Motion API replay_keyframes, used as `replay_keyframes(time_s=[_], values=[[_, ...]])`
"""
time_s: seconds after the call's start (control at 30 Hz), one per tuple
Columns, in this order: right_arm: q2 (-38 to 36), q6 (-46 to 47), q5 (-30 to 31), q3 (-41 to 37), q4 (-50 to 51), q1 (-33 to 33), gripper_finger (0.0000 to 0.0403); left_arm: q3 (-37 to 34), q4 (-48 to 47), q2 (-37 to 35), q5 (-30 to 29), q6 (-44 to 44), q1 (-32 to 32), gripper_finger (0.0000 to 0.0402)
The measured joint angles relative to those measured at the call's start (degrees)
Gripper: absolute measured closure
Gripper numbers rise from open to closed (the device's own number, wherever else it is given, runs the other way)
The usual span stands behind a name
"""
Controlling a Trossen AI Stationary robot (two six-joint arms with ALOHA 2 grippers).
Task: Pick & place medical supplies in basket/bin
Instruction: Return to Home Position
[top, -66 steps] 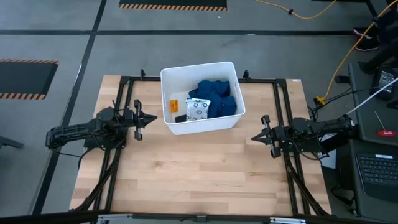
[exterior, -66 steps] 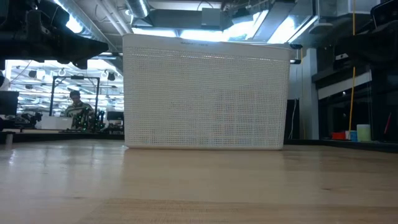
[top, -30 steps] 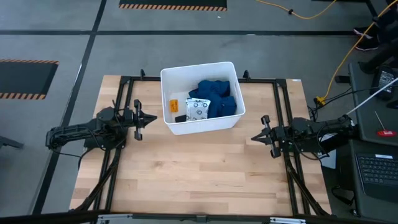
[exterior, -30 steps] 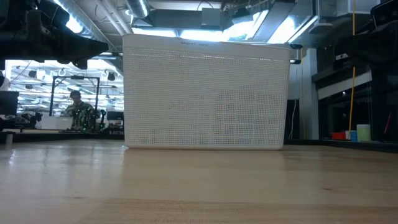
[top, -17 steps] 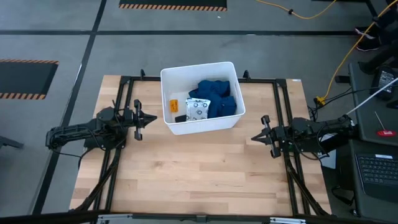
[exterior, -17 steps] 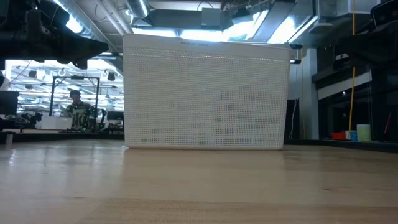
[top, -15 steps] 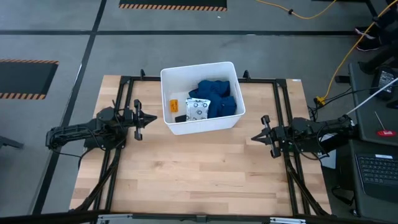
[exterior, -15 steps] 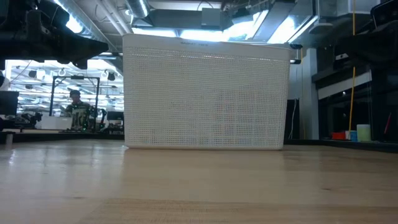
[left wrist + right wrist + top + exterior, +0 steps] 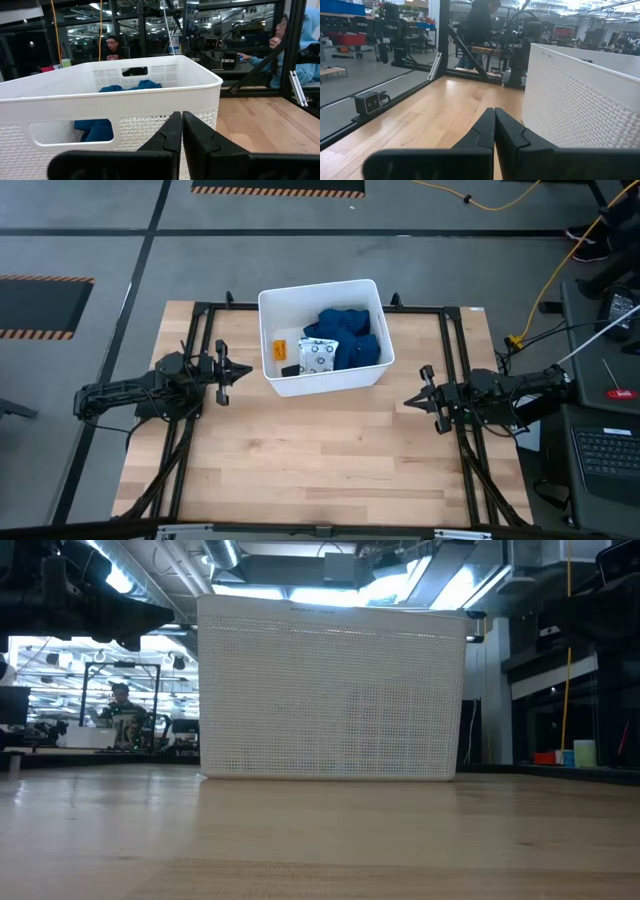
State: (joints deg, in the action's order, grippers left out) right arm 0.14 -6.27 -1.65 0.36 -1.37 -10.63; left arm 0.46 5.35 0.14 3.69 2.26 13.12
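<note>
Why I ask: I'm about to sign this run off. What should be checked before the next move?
1. Large dark-blue cloth inside the white rectangular plastic tub: ok.
2. Small white packet with dark dot pattern in the tub: ok.
3. Small black oblong and tiny orange block in the tub: ok.
4. Left end effector shut, empty, apart from the tub: ok.
5. Right end effector shut, empty, apart from the tub: ok.
6. No supplies left on the light wooden table: ok.

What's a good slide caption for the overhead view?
Blue cloth, dotted packet, black oblong and orange block in the white bin; left gripper and right gripper shut beside it.
</note>
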Motion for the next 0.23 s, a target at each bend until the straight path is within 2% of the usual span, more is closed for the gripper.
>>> replay_keyframes(time_s=[0.23], values=[[0.0,-0.1,0.0,0.0,0.0,0.0,0.0395,0.0,0.0,0.0,0.0,0.0,0.0,0.0389]])
